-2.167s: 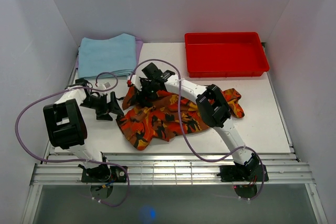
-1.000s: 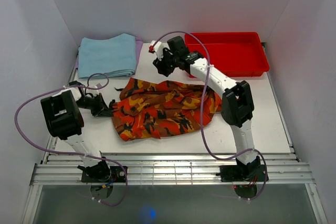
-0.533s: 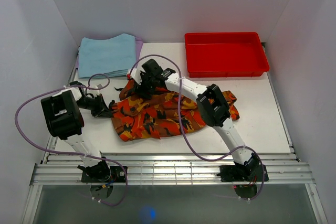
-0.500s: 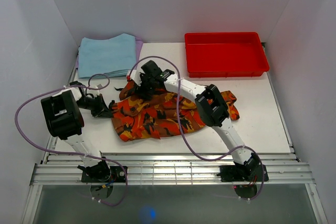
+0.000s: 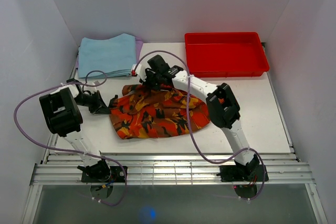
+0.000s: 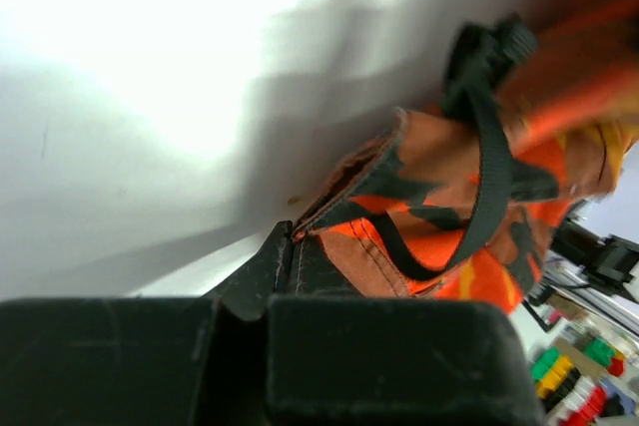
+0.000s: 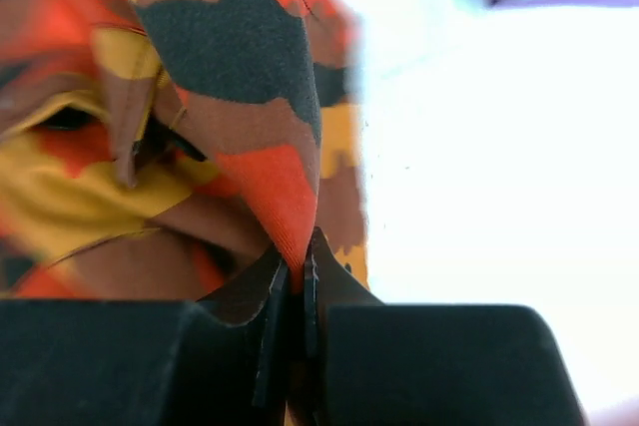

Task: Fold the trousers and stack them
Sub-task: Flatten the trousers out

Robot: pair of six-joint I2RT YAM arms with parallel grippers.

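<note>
I see a white table (image 5: 262,108). The trousers (image 5: 157,114) lie in the middle of it, spread out and wrinkly. A folded blue cloth (image 5: 107,53) lies in the far left corner. A red tray (image 5: 227,72) sits at the far right, apart from the trousers.

Orange, yellow and black camouflage trousers (image 5: 157,116); blue cloth (image 5: 106,55); red tray (image 5: 226,71)

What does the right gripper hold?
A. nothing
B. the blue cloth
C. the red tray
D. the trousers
D: in the right wrist view, the right gripper is shut on a pinched fold of the trousers.
</note>
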